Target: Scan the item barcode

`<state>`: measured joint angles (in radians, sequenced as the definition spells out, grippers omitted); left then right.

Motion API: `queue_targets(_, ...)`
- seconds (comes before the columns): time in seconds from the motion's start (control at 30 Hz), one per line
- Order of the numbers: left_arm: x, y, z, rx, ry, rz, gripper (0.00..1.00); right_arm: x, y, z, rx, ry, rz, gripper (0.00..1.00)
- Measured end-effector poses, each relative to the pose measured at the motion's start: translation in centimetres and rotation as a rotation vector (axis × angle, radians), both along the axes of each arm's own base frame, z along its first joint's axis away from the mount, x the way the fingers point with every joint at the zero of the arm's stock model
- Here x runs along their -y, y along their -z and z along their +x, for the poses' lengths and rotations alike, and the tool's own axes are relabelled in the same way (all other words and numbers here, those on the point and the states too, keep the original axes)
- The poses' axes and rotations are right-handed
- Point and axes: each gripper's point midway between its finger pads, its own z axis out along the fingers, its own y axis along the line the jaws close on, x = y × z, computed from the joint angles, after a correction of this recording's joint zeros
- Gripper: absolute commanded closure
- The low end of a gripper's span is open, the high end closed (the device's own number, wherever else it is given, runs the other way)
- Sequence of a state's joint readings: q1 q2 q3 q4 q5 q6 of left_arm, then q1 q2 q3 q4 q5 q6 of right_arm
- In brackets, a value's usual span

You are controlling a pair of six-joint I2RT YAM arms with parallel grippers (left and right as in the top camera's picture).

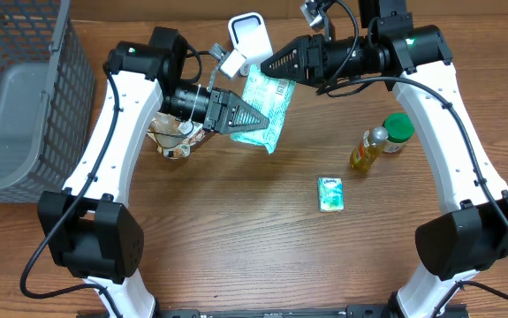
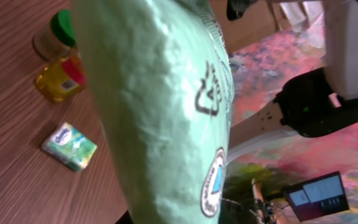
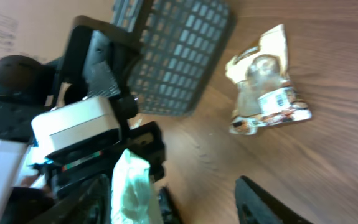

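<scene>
The item is a pale green plastic bag (image 1: 269, 106) held above the table, a little in front of the white barcode scanner (image 1: 248, 37). My left gripper (image 1: 252, 116) is shut on the bag's lower left edge. In the left wrist view the bag (image 2: 160, 112) fills most of the frame and hides the fingers; a recycling mark and a round logo show on it. My right gripper (image 1: 267, 64) stands open at the bag's top edge. In the right wrist view the bag (image 3: 129, 186) sits beside the left finger (image 3: 85, 202), apart from the other. No barcode shows.
A grey mesh basket (image 1: 15, 97) stands at the far left. A crumpled snack packet (image 1: 172, 137) lies under the left arm. A yellow bottle (image 1: 368, 148) and a green-lidded jar (image 1: 398, 132) stand at the right, with a small tissue pack (image 1: 330, 193) nearer the front.
</scene>
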<state>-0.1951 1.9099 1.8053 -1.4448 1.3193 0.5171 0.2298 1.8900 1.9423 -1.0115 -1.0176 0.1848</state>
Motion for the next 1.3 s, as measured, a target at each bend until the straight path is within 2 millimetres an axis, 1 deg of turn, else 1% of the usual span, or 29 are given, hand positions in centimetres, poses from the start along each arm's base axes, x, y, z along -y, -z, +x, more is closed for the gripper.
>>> queue_targets(0.13,-0.4,1.3,0.1,0.016,-0.001,0.076,0.96,0.5,0.8,0.6,0.005,0.041,-0.053,0.14)
queue_targets(0.2,-0.6,2.1,0.2,0.023,-0.003,0.123,0.96,0.9,1.5,1.0,-0.002,0.071,-0.091,0.02)
queue_targets(0.27,-1.0,2.9,0.3,0.028,-0.006,0.174,0.96,1.4,2.2,1.3,0.001,0.101,-0.137,0.0)
queue_targets(0.43,-1.9,4.7,0.8,0.023,-0.031,0.296,0.96,3.1,3.9,2.5,0.007,0.19,-0.257,0.0)
queue_targets(0.5,-2.2,5.3,1.1,0.016,-0.05,0.345,0.96,4.0,4.5,3.0,0.007,0.229,-0.302,0.0)
queue_targets(0.6,-2.8,6.2,1.6,0.004,-0.078,0.409,0.96,6.1,5.2,3.9,0.002,0.293,-0.357,0.0)
queue_targets(0.7,-3.3,6.9,1.9,-0.01,-0.104,0.466,0.96,9.0,5.9,4.8,-0.023,0.379,-0.411,0.0)
queue_targets(0.8,-3.7,7.5,2.1,-0.02,-0.122,0.511,0.96,12.6,6.7,5.4,-0.059,0.473,-0.474,0.0)
queue_targets(0.9,-3.7,7.8,2.1,-0.018,-0.125,0.537,0.96,16.4,7.8,5.3,-0.113,0.56,-0.554,0.0)
queue_targets(1.0,-3.4,7.9,2.1,-0.01,-0.125,0.55,0.96,20.2,8.8,4.9,-0.164,0.642,-0.635,0.0)
queue_targets(1.03,-3.3,8.0,2.2,-0.006,-0.129,0.557,0.96,21.7,9.2,4.5,-0.191,0.673,-0.673,0.0)
queue_targets(1.07,-3.3,8.2,2.4,-0.005,-0.136,0.567,0.96,22.6,9.4,4.2,-0.207,0.69,-0.694,0.0)
queue_targets(1.13,-3.3,8.5,2.7,-0.002,-0.156,0.601,0.96,25.2,10.0,3.4,-0.248,0.743,-0.758,0.0)
queue_targets(1.2,-3.3,8.9,2.9,-0.002,-0.173,0.637,0.96,27.3,10.4,2.6,-0.284,0.783,-0.81,0.0)
queue_targets(1.3,-3.1,9.5,2.9,-0.002,-0.188,0.696,0.96,29.4,10.8,1.4,-0.334,0.817,-0.859,0.0)
